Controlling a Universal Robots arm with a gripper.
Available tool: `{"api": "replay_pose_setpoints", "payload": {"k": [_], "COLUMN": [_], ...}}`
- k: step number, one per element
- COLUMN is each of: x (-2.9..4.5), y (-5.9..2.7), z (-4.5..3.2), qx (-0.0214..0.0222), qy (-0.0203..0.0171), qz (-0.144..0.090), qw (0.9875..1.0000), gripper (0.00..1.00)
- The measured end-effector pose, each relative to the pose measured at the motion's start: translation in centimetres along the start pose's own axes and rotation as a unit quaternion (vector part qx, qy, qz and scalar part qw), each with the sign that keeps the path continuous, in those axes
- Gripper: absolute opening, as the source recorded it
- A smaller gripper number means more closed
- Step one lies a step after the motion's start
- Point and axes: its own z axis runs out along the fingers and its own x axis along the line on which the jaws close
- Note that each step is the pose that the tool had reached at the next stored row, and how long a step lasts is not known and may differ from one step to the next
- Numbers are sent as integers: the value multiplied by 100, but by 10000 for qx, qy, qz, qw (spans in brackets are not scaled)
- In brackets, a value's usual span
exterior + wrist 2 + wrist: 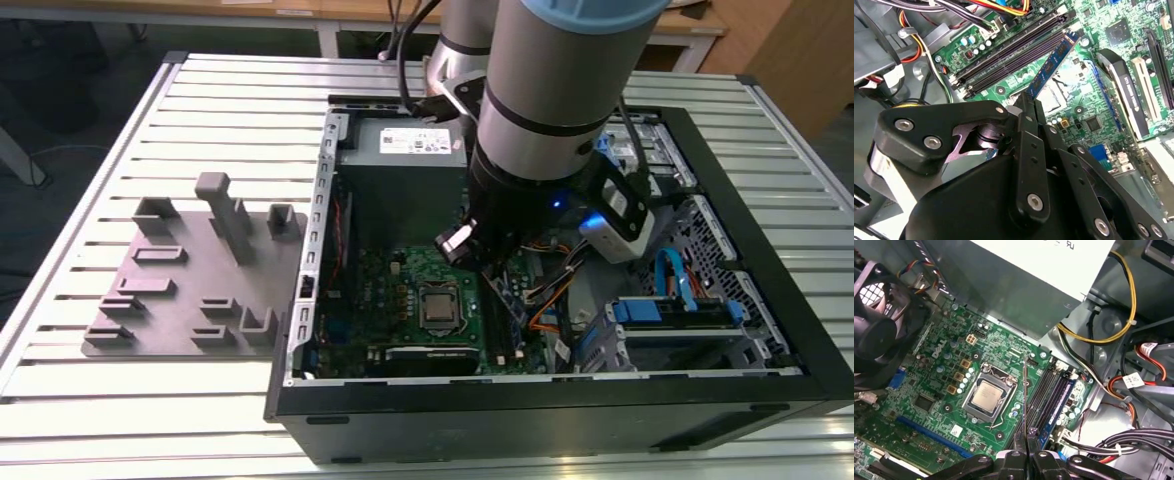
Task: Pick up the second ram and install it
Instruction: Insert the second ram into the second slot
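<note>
**Slatted metal table, open case: ram gripped on edge above the slots**

Ribbed metal makes up the table (160, 120). A grey holder plate (174, 300) lies toward its edge at the exterior view's left, and beside the plate lies an open computer case (534, 415). The arm reaches down into the case, over the motherboard (387, 290).

In both wrist views we see the gripper (1029, 107) (1026, 452) clamped on the second ram (1053, 65) (1025, 400), its fingers pressing the stick's two flat faces. We judge that this hold keeps the board standing on edge, with its contact edge free to meet a slot.

The stick hangs above the motherboard, between the CPU socket (986, 396) and the memory slots (1004, 52) (1046, 390), and just beside the slots. It does not look seated in any of them.

In the first wrist view it shows edge-on as a thin line. Its long axis runs out from the fingers and lies roughly along the slots' own direction, as far as we can judge. The second wrist view shows one bluish face, its far end pointing toward the slots' end.
</note>
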Motion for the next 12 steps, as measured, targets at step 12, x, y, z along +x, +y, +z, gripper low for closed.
{"api": "replay_pose_setpoints", "payload": {"k": [12], "x": [0], "y": [0], "z": [2], "qx": [25], "qy": [-27], "qz": [366], "qw": [9993], "gripper": [13]}}
